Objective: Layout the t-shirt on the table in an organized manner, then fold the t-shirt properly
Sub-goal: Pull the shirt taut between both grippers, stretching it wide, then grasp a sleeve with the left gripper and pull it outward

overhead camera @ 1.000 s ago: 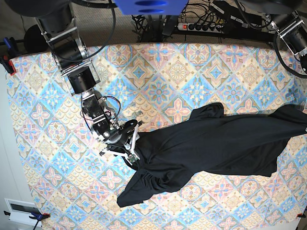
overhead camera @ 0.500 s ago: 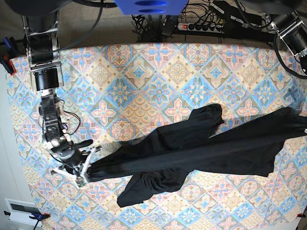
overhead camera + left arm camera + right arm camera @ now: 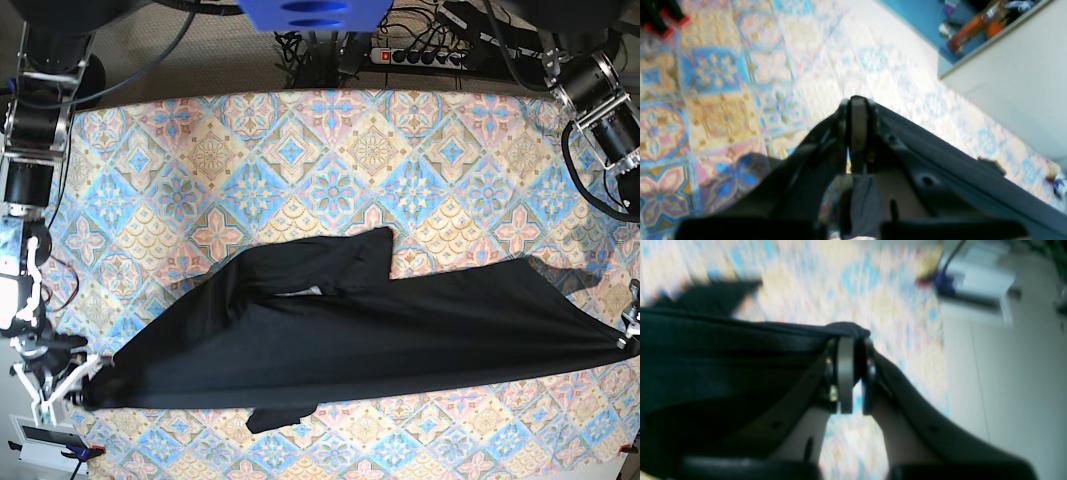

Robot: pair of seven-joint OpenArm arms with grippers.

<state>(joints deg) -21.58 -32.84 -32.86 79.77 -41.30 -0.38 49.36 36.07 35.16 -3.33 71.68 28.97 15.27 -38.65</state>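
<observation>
Base view shows the black t-shirt (image 3: 350,335) now pulled taut across the table (image 3: 300,150), where a second ago it lay bunched. Right gripper (image 3: 75,385) and left gripper (image 3: 632,340) are now clamped on opposite ends, so layout's nearly done

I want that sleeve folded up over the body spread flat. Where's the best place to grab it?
Grip the sleeve at its free cuff end, coming from the table's far side. It lies doubled over the t-shirt, cuff pointing away from the stretched body, so pulling outward there should probably unfold it.
</observation>
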